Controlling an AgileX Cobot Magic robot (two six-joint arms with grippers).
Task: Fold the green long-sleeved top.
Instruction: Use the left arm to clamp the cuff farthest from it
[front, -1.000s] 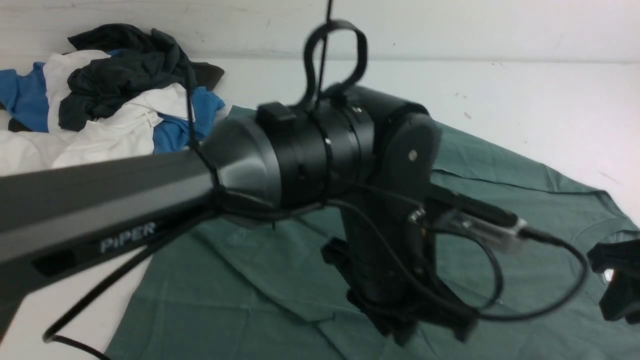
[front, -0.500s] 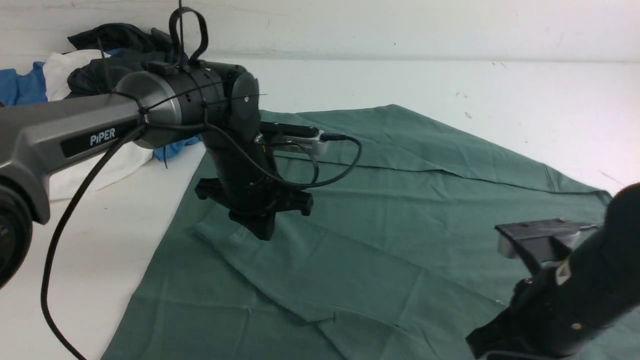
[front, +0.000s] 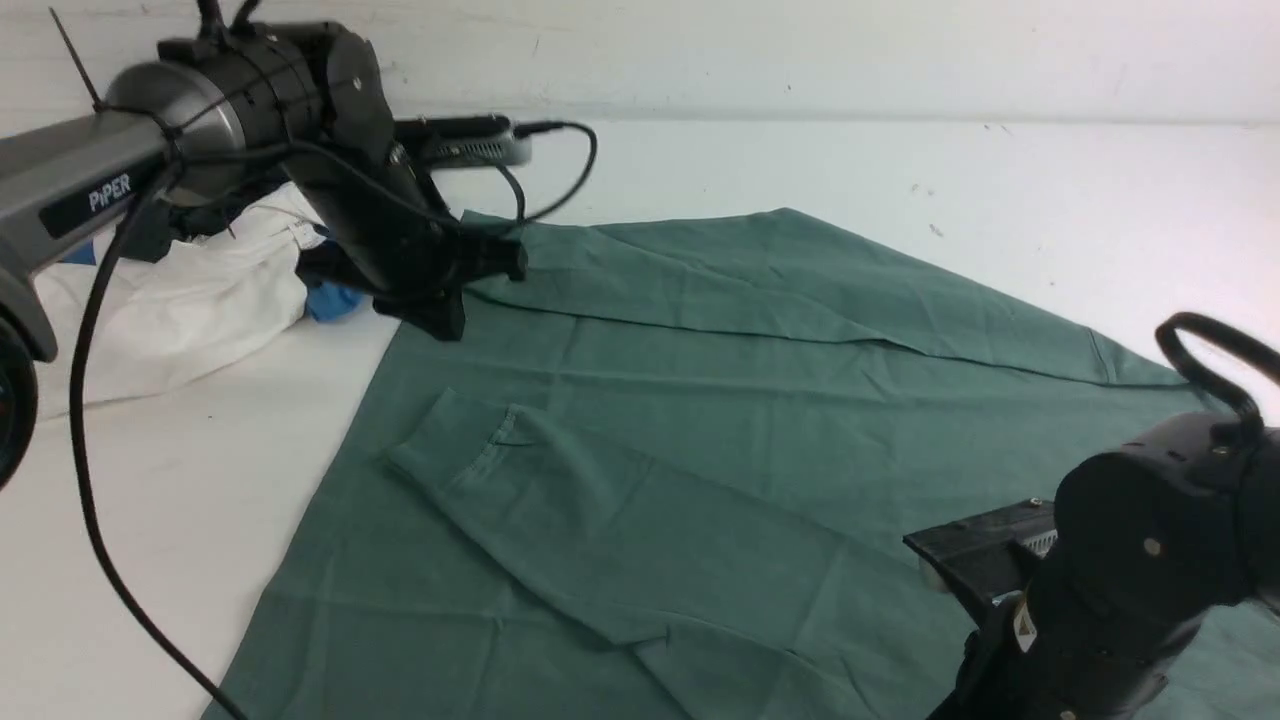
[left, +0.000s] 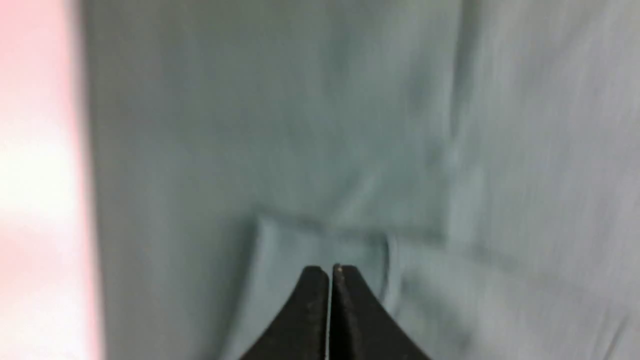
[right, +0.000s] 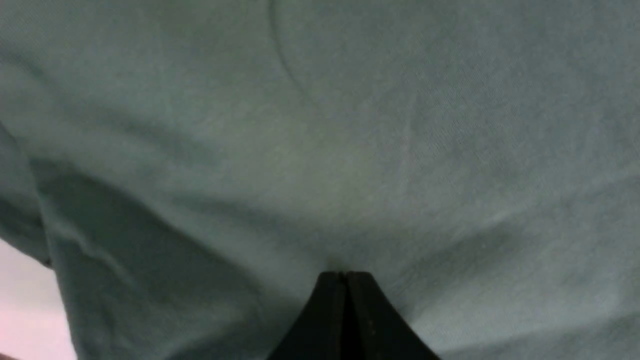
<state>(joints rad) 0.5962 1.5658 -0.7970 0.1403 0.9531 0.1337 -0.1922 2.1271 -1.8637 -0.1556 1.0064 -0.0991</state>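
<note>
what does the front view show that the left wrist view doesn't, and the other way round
Only the front view shows the pile of white, blue and dark clothes at the far left, and the right arm low at the near right. Only the left wrist view shows the left claw close up, its tips pressed together with nothing between them, just above the cloth. Both show the green long-sleeved top and a strip of the bare white table beside it.
</note>
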